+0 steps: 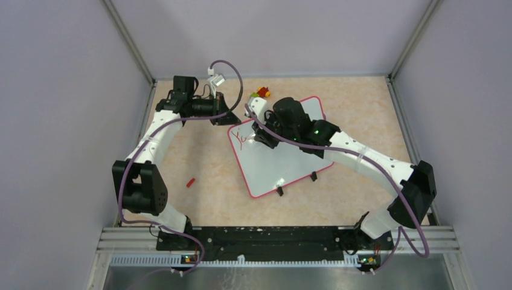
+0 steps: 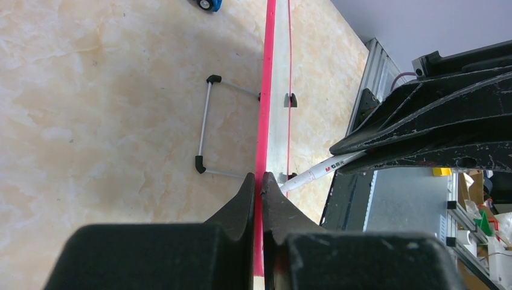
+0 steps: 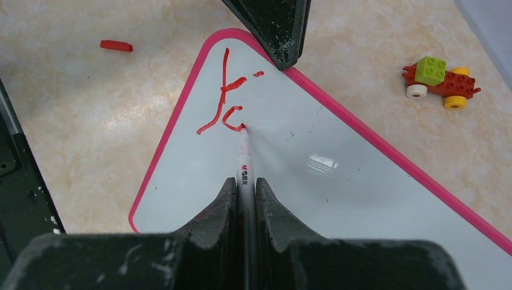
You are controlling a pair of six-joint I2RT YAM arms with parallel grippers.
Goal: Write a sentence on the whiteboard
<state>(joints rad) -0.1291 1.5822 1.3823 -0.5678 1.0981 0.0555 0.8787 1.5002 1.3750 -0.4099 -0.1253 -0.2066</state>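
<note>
The right gripper [image 3: 244,184] is clamped on a white marker [image 3: 244,154], the barrel running straight out between its fingers. The red tip rests on the whiteboard [image 3: 338,199], at the end of a small open curve. That curve sits just beside a slanted "Y", and these two strokes are all of the sentence [image 3: 224,99] that I can see, so the writing has hardly begun.

The letters lie close to one rounded corner of the board. The left gripper [image 2: 258,181] is shut on the pink rim [image 2: 265,90] at that same corner, and I take it to be holding the board up. The marker's long axis points from the right gripper towards that held corner.

From the tip, the bare white surface stretches away from the left gripper along the board's long far edge, back towards the right arm's side. The coming letters should run that way, I think, with the right arm doing the work because it alone holds the marker. The board is held tilted and skewed above the table [image 3: 72,121], between the two arms.

A red cap [image 3: 116,45] lies well apart on the left. A small brick car [image 3: 439,80] sits just beyond the far rim.
</note>
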